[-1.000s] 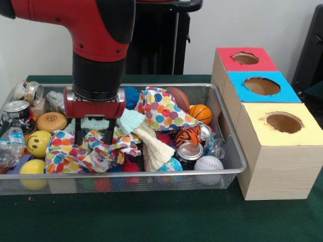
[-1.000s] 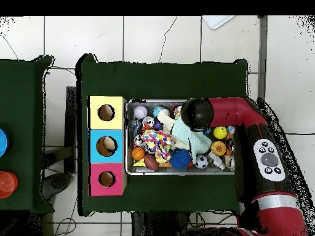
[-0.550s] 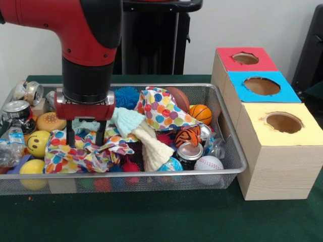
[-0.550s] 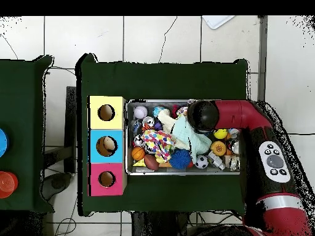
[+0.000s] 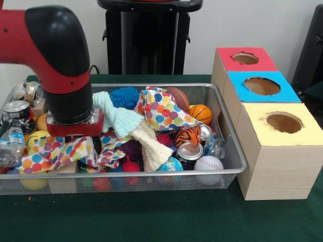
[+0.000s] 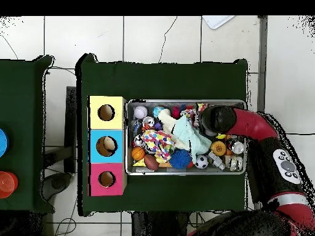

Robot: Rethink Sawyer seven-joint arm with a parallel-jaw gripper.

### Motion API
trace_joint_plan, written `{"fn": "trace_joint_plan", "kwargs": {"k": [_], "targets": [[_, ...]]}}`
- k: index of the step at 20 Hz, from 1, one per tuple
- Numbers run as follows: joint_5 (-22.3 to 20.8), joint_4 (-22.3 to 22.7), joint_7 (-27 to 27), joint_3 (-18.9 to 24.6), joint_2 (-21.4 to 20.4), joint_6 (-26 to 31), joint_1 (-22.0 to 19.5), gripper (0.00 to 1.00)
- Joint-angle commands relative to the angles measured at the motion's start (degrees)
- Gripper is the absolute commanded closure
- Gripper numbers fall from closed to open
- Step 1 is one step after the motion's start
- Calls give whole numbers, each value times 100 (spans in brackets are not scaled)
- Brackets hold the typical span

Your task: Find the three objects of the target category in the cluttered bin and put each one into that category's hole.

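The wire bin (image 5: 237,156) is heaped with cloths, balls and cans. My gripper (image 5: 75,143) is down in the bin's left part, sunk into a polka-dot cloth (image 5: 55,154) that hides its tips. A mint green cloth (image 5: 118,117) drapes against its right side, and a cream cloth (image 5: 151,146) lies beyond that. A second polka-dot cloth (image 5: 162,111) lies mid-bin. Three boxes stand right of the bin, with a red-topped hole (image 5: 246,58), a blue-topped hole (image 5: 261,86) and a yellow-topped hole (image 5: 283,122). Overhead, the arm (image 6: 216,118) covers the bin's right part.
An orange basketball (image 5: 201,114), a striped ball (image 5: 187,135), a baseball (image 5: 208,163) and a can (image 5: 189,153) lie on the bin's right. A blue spiky ball (image 5: 124,96) sits at the back. Cans (image 5: 16,110) crowd the left end. Overhead, the boxes (image 6: 106,145) flank the bin's left.
The gripper has moved left across the bin and sunk lower. The lower polka-dot cloth has shifted left with it, and the mint cloth now shows more fully.
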Motion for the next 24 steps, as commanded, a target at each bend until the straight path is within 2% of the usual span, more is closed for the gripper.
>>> {"fn": "trace_joint_plan", "kwargs": {"k": [1,5,6,17,20,22,24], "targets": [[-313,-156,-676,95,551,211,137,0],[-552,-263,-730,-28,539,90,284,0],[-609,-296,-725,-110,526,158,347,100],[-751,-421,-481,-357,298,421,704,100],[-687,-314,-401,-452,-46,728,825,100],[-603,-179,-341,-517,-442,951,950,100],[-479,-29,-385,-606,-938,1432,1107,100]]}}
